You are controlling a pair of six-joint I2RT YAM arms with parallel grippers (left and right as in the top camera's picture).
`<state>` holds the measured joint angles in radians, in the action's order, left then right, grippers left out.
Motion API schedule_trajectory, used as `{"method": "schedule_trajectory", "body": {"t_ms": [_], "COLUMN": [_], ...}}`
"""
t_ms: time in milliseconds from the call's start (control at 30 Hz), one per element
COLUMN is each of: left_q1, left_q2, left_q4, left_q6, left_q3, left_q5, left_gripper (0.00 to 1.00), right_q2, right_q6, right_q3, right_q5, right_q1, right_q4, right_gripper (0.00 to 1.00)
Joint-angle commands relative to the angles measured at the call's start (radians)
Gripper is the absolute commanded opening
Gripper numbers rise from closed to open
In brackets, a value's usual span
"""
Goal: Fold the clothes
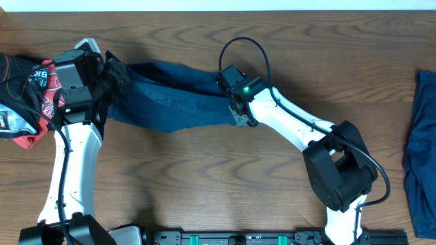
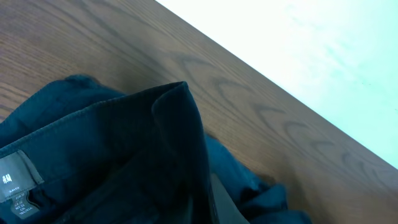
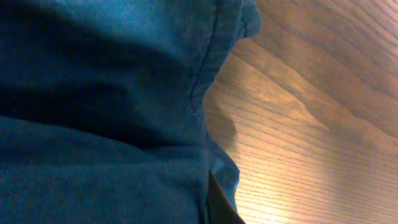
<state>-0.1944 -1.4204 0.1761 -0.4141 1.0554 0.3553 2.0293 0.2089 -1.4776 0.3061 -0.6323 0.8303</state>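
Two grippers, your left gripper (image 1: 112, 80) and right gripper (image 1: 235, 109), each pinch an end of the navy garment (image 1: 170, 95) stretched over the worktop (image 1: 204, 177).

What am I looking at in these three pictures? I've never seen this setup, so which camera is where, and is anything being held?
Two white robot arms work at a wooden table. The overhead view looks straight down; the other two come from cameras on each wrist, so close that cloth fills part of each. A dark blue garment is stretched between the arms. The left gripper is shut on one end, where the left wrist view shows a sewn label. The right gripper is shut on the other end, and its view shows a seam. A red, black and white printed garment lies at the left edge, and another blue cloth at the right edge.
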Motion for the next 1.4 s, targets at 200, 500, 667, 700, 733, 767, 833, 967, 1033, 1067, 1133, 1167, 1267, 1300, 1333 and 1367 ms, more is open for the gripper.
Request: {"method": "schedule_trajectory", "body": {"t_ms": [200,500,667,700,733,767,833,967,1033,1067,1133,1167,1267,1300,1333,1367], "left_q1": [0.019,0.109,0.155,0.163,0.171,0.178,0.188,0.202,0.209,0.212,0.214,0.214,0.214,0.214,0.214,0.214], "left_q2": [0.013,0.116,0.208,0.227,0.247,0.27,0.316,0.41,0.458,0.485,0.534,0.563,0.643,0.668,0.692,0.719], "left_q4": [-0.002,-0.001,0.006,0.006,0.006,0.006,0.005,0.005,0.005,0.003,-0.003,-0.003,-0.005,-0.011,-0.018,-0.029], "left_q6": [0.013,0.014,0.014,0.014,0.014,0.014,0.013,0.014,0.014,0.014,0.014,0.014,0.014,0.014,0.014,0.014], "left_q3": [0.025,0.025,0.025,0.025,0.025,0.025,0.025,0.025,0.025,0.025,0.026,0.027,0.03,0.03,0.03,0.03], "left_q5": [0.002,0.003,0.002,0.002,0.002,0.002,0.002,0.002,0.002,0.002,0.003,0.002,0.002,0.002,0.002,0.002], "left_gripper": [0.06,0.06,0.06,0.06,0.06,0.06,0.06,0.06,0.06,0.06,0.06,0.06,0.06,0.06,0.06,0.06], "right_q2": [-0.049,-0.174,-0.212,-0.219,-0.223,-0.23,-0.245,-0.289,-0.316,-0.33,-0.362,-0.383,-0.446,-0.465,-0.49,-0.515], "right_q6": [-0.005,0.006,-0.025,-0.033,-0.038,-0.039,-0.038,-0.051,-0.06,-0.068,-0.068,-0.069,-0.069,-0.069,-0.072,-0.079], "right_q3": [-0.067,-0.374,-0.529,-0.554,-0.573,-0.593,-0.623,-0.685,-0.712,-0.724,-0.748,-0.758,-0.779,-0.784,-0.791,-0.797], "right_q5": [0.094,0.135,0.135,0.135,0.14,0.146,0.182,0.246,0.248,0.248,0.266,0.278,0.311,0.32,0.329,0.334], "right_q1": [0.025,0.131,0.176,0.182,0.187,0.192,0.198,0.2,0.2,0.2,0.2,0.199,0.199,0.199,0.199,0.199], "right_q4": [0.06,0.238,0.306,0.317,0.326,0.334,0.34,0.351,0.357,0.36,0.37,0.375,0.387,0.391,0.394,0.397], "right_gripper": [0.01,0.01,0.01,0.01,0.01,0.01,0.01,0.01,0.01,0.01,0.01,0.01,0.01,0.01,0.01,0.01]}}
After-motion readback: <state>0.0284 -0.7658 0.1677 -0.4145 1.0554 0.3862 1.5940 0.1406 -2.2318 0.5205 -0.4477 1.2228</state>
